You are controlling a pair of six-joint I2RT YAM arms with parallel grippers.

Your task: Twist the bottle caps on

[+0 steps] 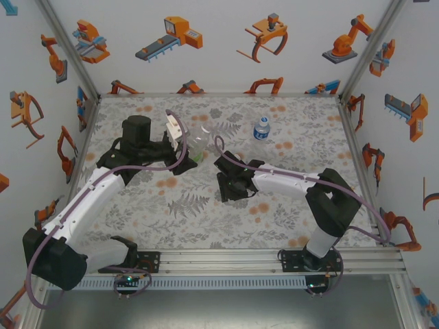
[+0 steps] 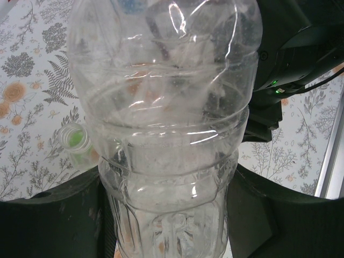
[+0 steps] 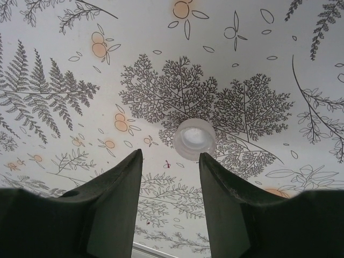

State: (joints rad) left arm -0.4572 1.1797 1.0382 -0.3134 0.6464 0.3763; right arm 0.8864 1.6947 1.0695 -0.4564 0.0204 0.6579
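Bottle cap (image 3: 194, 138), white — flat on table (image 3: 269, 64) just ahead of right gripper (image 3: 171, 156), jaws spread, apparently for pickup. Clear bottle (image 2: 166, 134) — clamped in left gripper (image 2: 166, 215), presumably steadied for capping.

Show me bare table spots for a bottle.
Bare: the near strip of table between the arms, and the far right corner beyond the blue-label bottle. Crowded: the middle, where the left gripper holds the clear bottle and the right gripper hangs over a cap.

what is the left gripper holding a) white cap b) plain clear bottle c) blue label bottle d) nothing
b, the jaws of the left gripper clamp the plain clear bottle, while the blue label bottle stands apart on the table
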